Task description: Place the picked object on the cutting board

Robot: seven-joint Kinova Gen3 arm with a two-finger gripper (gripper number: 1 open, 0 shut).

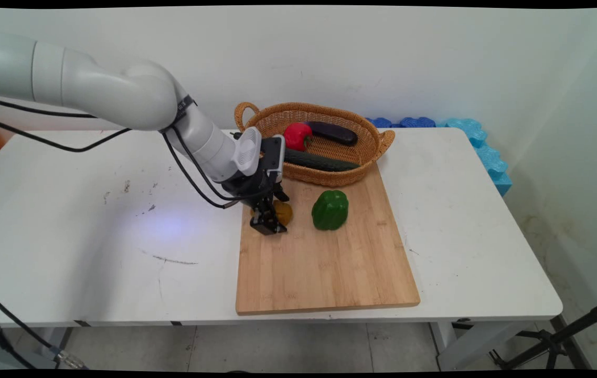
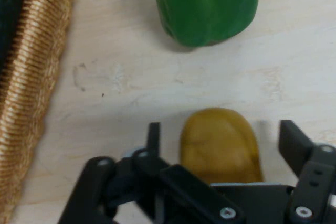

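Black gripper (image 1: 268, 223) over a mustard-yellow potato (image 2: 220, 145). Right of it, a glossy green pepper (image 1: 330, 210) on the pale, grained bamboo board (image 1: 330, 268). Far side: golden-tan woven basket (image 1: 377, 144) holding 1 red pepper (image 1: 297, 135), 1 dark purple eggplant (image 1: 332, 133), 1 dark green cucumber (image 1: 319, 161). White table (image 1: 94, 236).

A pale, matt bamboo cutting board (image 1: 330, 262) with fine grain lies on the smooth, scuffed white tabletop (image 1: 94, 236), carrying a glossy green bell pepper (image 2: 205, 3) and a dull-skinned yellowish potato (image 2: 220, 145) beside a coarse woven wicker basket (image 1: 372, 152), near the matt black end effector (image 2: 220, 140).
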